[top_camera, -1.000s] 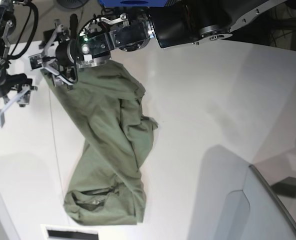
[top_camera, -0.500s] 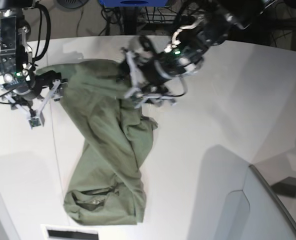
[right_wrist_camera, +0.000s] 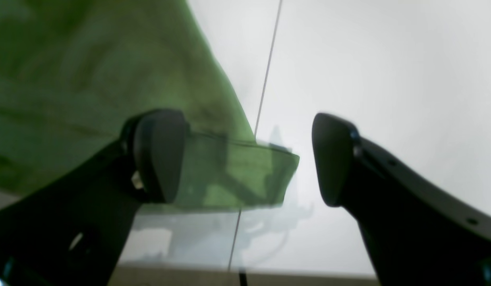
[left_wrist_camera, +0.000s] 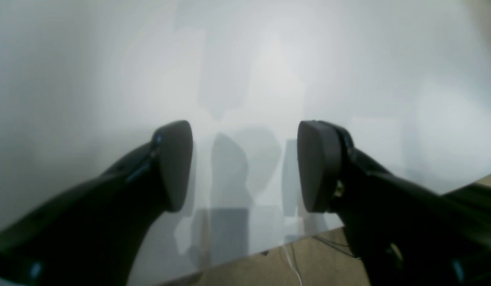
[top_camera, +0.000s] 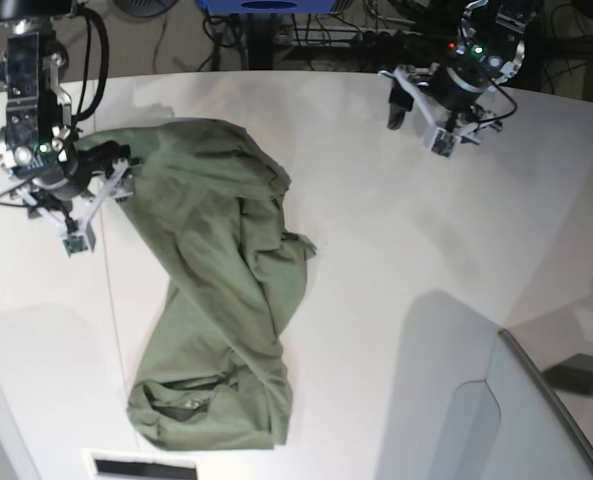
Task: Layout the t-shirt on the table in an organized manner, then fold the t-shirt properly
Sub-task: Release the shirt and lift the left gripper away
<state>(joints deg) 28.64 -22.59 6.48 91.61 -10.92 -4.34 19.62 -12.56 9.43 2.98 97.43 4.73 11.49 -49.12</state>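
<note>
The olive-green t-shirt (top_camera: 226,290) lies crumpled in a long diagonal heap on the left half of the white table (top_camera: 396,260). In the right wrist view the t-shirt (right_wrist_camera: 90,71) fills the upper left, with one corner of its fabric lying flat between the jaws. My right gripper (top_camera: 98,208) is at the shirt's upper left edge, and in its own view the right gripper (right_wrist_camera: 245,159) stands open around that corner without pinching it. My left gripper (top_camera: 419,125) is far off at the table's back right. Seen from the wrist, the left gripper (left_wrist_camera: 245,167) is open over bare table.
A thin seam line (top_camera: 111,300) runs down the table left of the shirt. A grey-white curved panel (top_camera: 536,410) fills the lower right corner. A white label with a black bar (top_camera: 141,465) lies at the front edge. Cables and a blue frame (top_camera: 266,8) sit behind the table.
My left gripper left the shirt's upper left corner and swung across to the table's back right. My right gripper moved in from the left onto the shirt's edge.
</note>
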